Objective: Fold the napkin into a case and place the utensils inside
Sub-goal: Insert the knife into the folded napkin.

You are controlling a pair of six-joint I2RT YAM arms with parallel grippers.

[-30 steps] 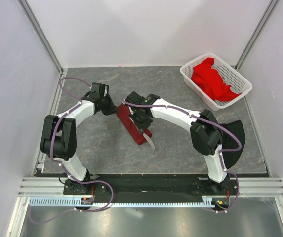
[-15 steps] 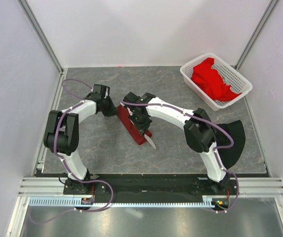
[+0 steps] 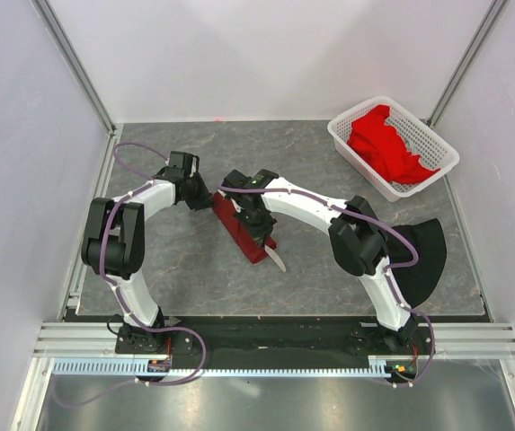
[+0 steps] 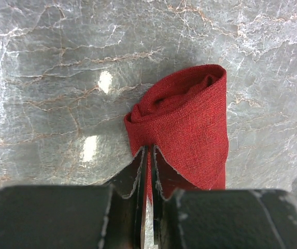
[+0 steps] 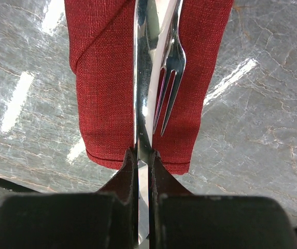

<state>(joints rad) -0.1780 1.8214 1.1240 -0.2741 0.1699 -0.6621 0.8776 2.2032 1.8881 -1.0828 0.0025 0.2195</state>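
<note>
Overhead view: the case [image 3: 237, 223] lies on the grey counter [image 3: 167, 269] between your two arms. It is a narrow maroon strip running diagonally from far left to near right. Your left fingers [image 3: 203, 201] meet its far end, and your right fingers [image 3: 259, 226] sit at its near end. A pale metal tip sticks out past the near end. A white basket [image 3: 351, 135] in the far right corner holds brighter red cloth [image 3: 385, 144], well apart from the case.

Left wrist view: your left fingers [image 4: 132, 174] are drawn close together, pinching a thin layer of the case [image 4: 189, 119] at its nearer edge. The far end of the cloth curls into a loose, open roll resting on the counter [image 4: 44, 78].

Right wrist view: your right fingers [image 5: 125, 171] are narrowed onto the knife [image 5: 142, 78], gripping its blade just beyond the hemmed end of the case [image 5: 104, 78]. The fork [image 5: 170, 67] lies just beside the knife on the cloth, tines pointing toward the camera. Both utensils run lengthwise along the case, with a diagonal fold of cloth to their left.
</note>
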